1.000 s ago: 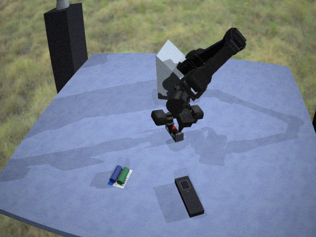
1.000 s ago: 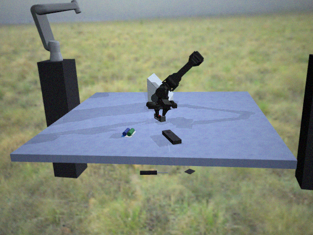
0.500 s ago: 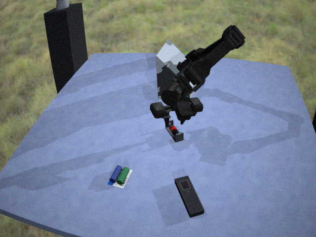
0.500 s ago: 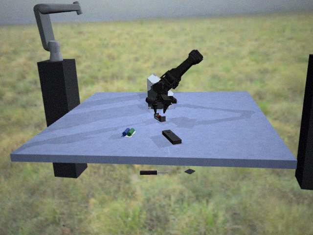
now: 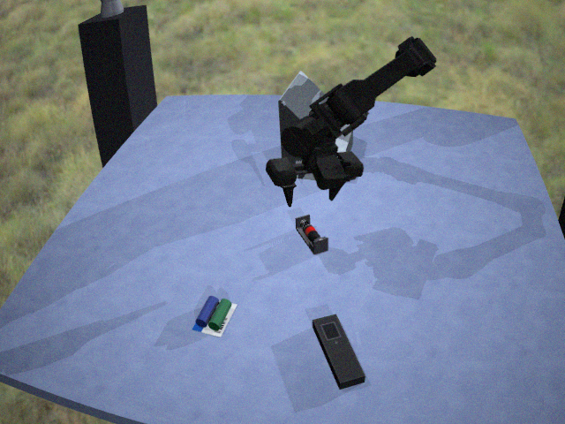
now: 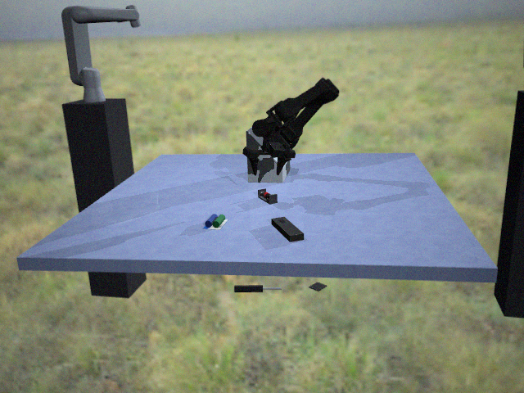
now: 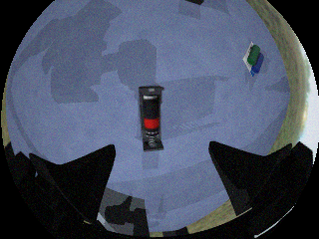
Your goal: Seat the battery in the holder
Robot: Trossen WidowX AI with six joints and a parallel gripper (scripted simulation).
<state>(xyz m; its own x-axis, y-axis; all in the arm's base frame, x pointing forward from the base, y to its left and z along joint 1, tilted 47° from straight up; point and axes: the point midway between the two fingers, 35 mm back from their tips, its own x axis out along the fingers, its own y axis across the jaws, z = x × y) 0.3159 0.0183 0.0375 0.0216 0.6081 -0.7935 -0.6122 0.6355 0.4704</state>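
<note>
The black battery with a red band [image 5: 311,230] [image 6: 266,195] [image 7: 152,110] lies lengthwise in the dark holder [image 5: 321,245] [image 6: 273,198] [image 7: 151,90], between its end walls. In the wrist view it looks straight. Its red-banded end faces the coils of the spring [image 7: 153,137]; its silver-ringed end is at the opposite wall, close to the lip. Whether that end is fully under the lip is too small to tell. My gripper [image 5: 311,202] [image 6: 267,173] [image 7: 162,149] is wide open and empty, above and behind the holder, touching neither holder nor battery.
A blue cylinder [image 5: 207,311] [image 6: 210,220] and a green cylinder [image 5: 220,314] [image 6: 219,220] lie on a small card at the front left. A dark remote-like box [image 5: 349,365] [image 6: 287,229] lies in front of the holder. A grey block [image 5: 297,102] stands behind the gripper.
</note>
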